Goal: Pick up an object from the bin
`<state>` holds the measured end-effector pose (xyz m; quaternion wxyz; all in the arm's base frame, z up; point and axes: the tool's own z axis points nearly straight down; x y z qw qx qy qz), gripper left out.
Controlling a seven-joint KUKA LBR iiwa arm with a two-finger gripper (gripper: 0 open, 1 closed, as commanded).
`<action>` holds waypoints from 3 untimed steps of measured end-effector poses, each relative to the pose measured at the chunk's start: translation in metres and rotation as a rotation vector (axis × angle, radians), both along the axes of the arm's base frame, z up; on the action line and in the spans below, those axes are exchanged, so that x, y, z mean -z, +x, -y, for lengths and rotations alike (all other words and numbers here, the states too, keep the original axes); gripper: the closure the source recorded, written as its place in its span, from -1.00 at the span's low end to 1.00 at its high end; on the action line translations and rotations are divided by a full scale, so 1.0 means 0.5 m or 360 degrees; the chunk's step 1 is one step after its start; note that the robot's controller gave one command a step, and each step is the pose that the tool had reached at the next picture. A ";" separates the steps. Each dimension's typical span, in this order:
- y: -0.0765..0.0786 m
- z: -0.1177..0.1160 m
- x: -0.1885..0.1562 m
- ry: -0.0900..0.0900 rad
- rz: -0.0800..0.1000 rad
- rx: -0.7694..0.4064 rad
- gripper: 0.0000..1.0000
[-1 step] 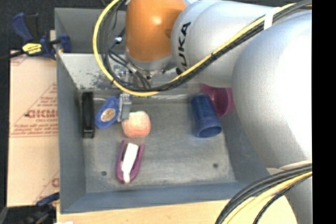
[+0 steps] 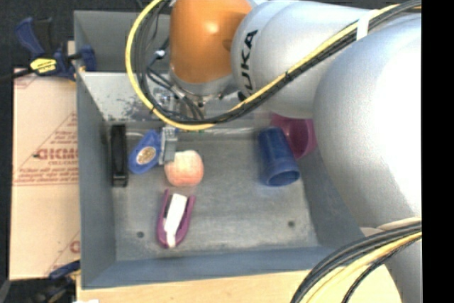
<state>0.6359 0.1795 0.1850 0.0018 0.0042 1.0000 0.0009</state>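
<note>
Right, starting at the left wall of the bin [image 2: 96, 223]: a black bar-shaped block [image 2: 118, 154] lies lengthwise. Just beside it sits a small blue piece with a yellow oval face [image 2: 147, 152]. Now the fingers [image 2: 169, 145], down under the arm's orange wrist cover, low between that blue piece and a peach-pink ball [image 2: 184, 169], close to both; open or closed, I can't tell. Nearer the front wall, below the ball, lies a purple-and-white thing [image 2: 174, 218]. Further right, well apart, a blue cup [image 2: 277, 156] lies on its side, with a magenta cup [image 2: 299, 135] behind it, touching.
</note>
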 end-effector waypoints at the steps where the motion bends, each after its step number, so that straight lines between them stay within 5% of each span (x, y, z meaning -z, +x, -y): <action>1: 0.000 0.000 0.000 0.0000 0.0000 0.0000 -1.00; 3: 0.000 0.000 0.000 0.0000 0.0000 0.0001 -1.00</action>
